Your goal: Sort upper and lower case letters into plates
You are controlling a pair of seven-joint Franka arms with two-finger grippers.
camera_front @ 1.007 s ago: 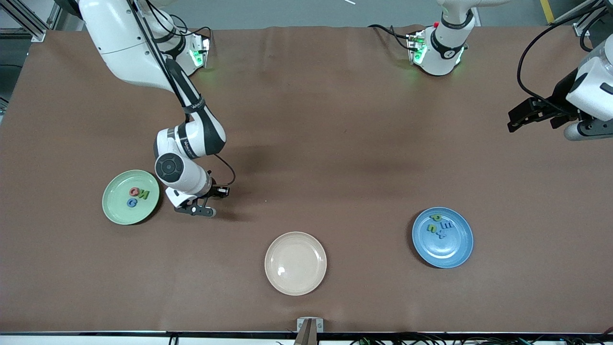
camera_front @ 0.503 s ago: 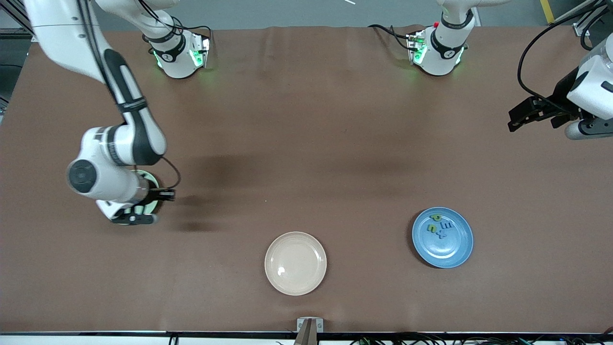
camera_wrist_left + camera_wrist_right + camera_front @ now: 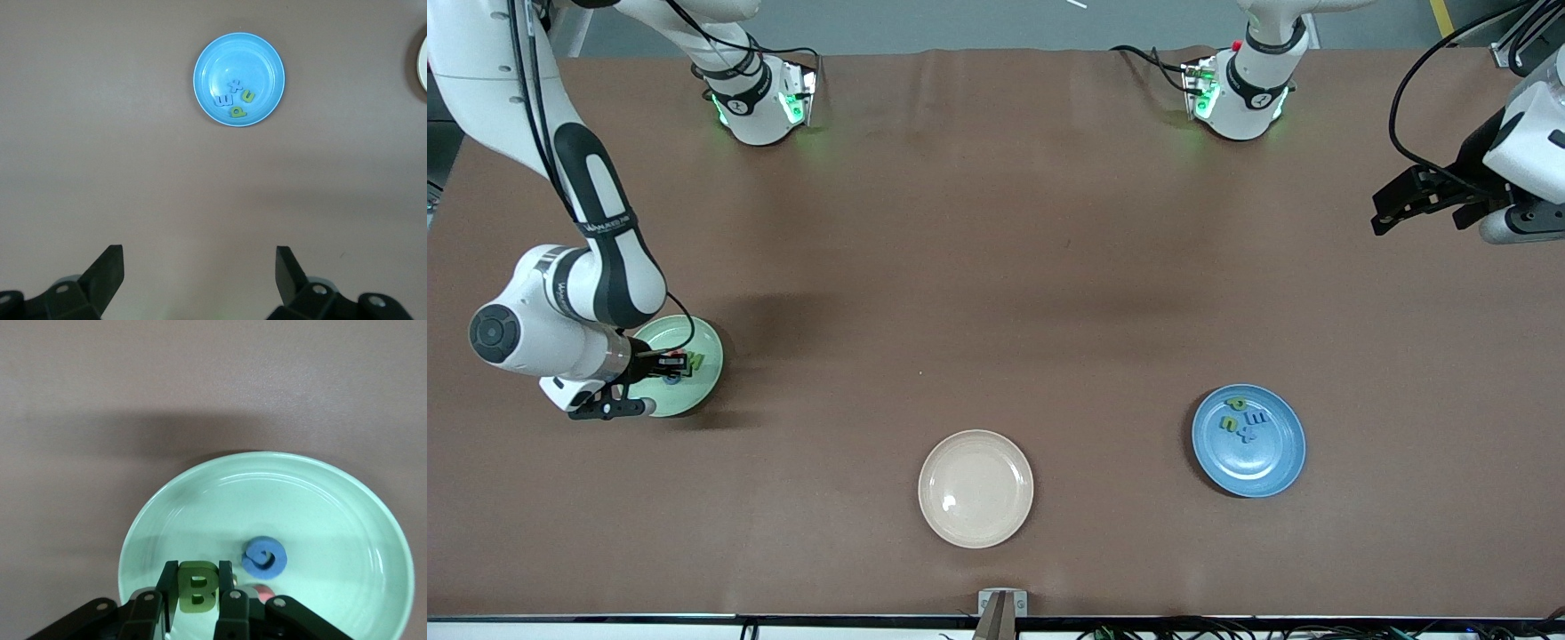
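In the right wrist view my right gripper (image 3: 198, 579) is shut on a dark green letter B (image 3: 198, 588), held upright just above the mint green plate (image 3: 320, 513). A blue letter (image 3: 264, 557) lies in that plate, and a red one (image 3: 263, 591) shows partly past a finger. From the front, the right gripper (image 3: 679, 363) hangs over this plate (image 3: 701, 382) at the right arm's end. The blue plate (image 3: 1267, 464) holds several small green and blue letters (image 3: 1245, 418). My left gripper (image 3: 1385, 213) waits open and empty, high over the left arm's end; its wrist view shows the blue plate (image 3: 263, 63).
A cream-beige plate (image 3: 975, 508) with nothing in it lies near the front edge, between the two coloured plates; its rim (image 3: 423, 63) shows in the left wrist view. The brown mat (image 3: 996, 267) covers the table. Both arm bases stand along the robots' edge.
My right arm has swung from beside the mint green plate, on the table's middle side, to over the plate, carrying the green B. The left gripper has barely shifted.
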